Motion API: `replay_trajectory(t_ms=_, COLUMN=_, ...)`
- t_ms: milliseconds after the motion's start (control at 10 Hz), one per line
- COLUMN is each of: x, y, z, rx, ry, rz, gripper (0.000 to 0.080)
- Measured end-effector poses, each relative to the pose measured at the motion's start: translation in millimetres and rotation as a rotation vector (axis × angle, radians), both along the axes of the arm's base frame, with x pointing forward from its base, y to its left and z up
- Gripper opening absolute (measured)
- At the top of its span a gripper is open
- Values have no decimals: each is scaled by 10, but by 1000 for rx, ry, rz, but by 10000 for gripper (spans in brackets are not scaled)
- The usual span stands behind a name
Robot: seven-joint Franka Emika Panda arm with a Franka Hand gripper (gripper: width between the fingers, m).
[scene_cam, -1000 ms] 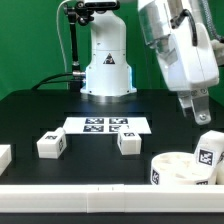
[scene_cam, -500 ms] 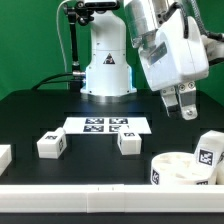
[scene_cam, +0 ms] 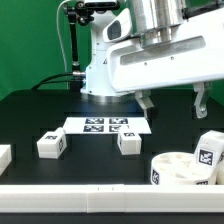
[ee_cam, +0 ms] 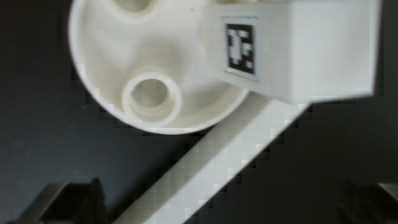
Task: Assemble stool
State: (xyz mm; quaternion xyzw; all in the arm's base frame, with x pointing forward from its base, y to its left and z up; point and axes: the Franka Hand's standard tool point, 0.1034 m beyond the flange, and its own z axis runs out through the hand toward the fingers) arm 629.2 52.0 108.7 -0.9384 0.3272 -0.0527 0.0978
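Observation:
The round white stool seat (scene_cam: pixel 178 168) lies at the exterior view's lower right, with holes in its top face. A tagged leg (scene_cam: pixel 208 152) stands against its right side. Two more tagged legs (scene_cam: pixel 50 144) (scene_cam: pixel 127 142) lie on the black table in front of the marker board (scene_cam: pixel 105 125). My gripper (scene_cam: pixel 173 102) hangs open and empty well above the table, over the seat, with its fingers (scene_cam: pixel 145 101) spread wide. The wrist view shows the seat (ee_cam: pixel 151 55) and the tagged leg (ee_cam: pixel 285 50) below the gripper (ee_cam: pixel 228 203), whose dark fingertips (ee_cam: pixel 71 200) hold nothing.
A plain white bar (scene_cam: pixel 90 196) runs along the table's front edge; it crosses the wrist view (ee_cam: pixel 231 155) diagonally. Another white piece (scene_cam: pixel 4 155) sits at the exterior view's left edge. The robot base (scene_cam: pixel 107 70) stands behind the marker board.
The hand has turned about its wrist and shifted toward the exterior view's left. It now faces the camera broadside, with both spread fingers showing. The parts on the table have not moved.

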Motion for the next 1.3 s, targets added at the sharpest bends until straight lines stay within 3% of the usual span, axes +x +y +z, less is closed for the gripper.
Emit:
replay_trajectory(t_ms=400, x=25, y=-40, z=1, rx=-49, ry=-40, rz=210, gripper=649)
replay_trajectory(t_ms=900, x=-162, y=-159, z=-170, rx=-219, ry=-39, rz=772, gripper=649)
replay_trajectory(t_ms=1100, x=-309, y=-283, z=-305, rx=-242, ry=-41, rz=759, gripper=649)
replay_trajectory(t_ms=1300, x=-300, y=-278, z=-299, rx=-240, ry=-41, rz=753, gripper=649)
